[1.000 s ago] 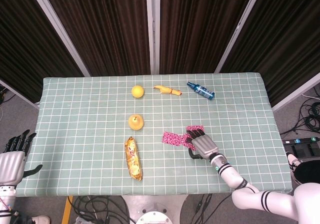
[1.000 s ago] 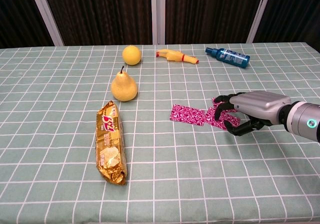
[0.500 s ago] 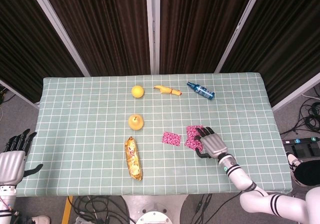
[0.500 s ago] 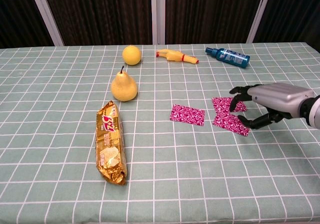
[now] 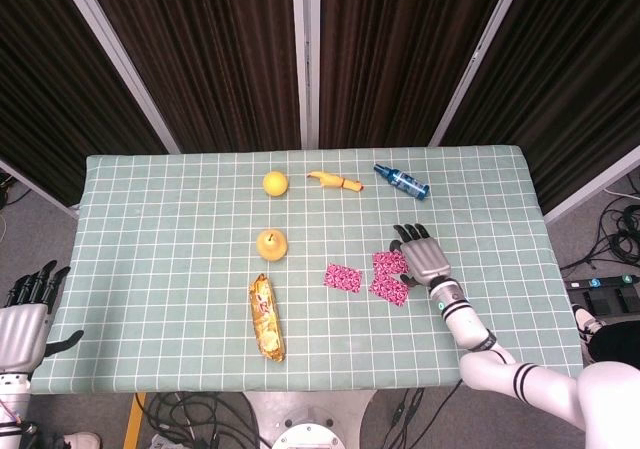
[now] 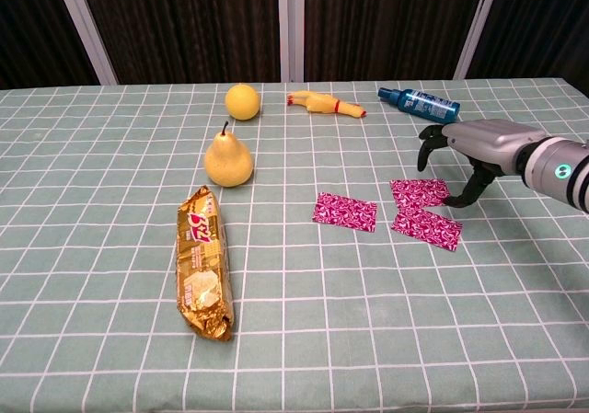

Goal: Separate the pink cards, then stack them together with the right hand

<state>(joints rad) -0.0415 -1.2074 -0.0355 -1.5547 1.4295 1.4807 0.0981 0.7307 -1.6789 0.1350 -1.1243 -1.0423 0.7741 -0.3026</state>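
Three pink patterned cards lie flat on the green checked cloth. One card [image 6: 345,212] [image 5: 343,277] lies alone on the left. Two others lie right of it with their corners meeting: the far card [image 6: 419,192] [image 5: 388,263] and the near card [image 6: 426,228] [image 5: 391,288]. My right hand [image 6: 469,151] [image 5: 422,254] hovers just beyond and right of that pair, fingers apart and curved down, holding nothing. Its thumb tip reaches down by the far card's right edge. My left hand [image 5: 25,314] hangs off the table's near left corner, fingers straight and empty.
A gold snack packet [image 6: 204,261] lies left of the cards, with a yellow pear [image 6: 228,161] behind it. Further back are a yellow ball [image 6: 243,101], a rubber chicken toy [image 6: 322,104] and a blue bottle [image 6: 420,104], which lies close behind the right hand.
The right hand slid one card rightward off the left card, then let go and pulled back toward the far side. The left hand stayed put.
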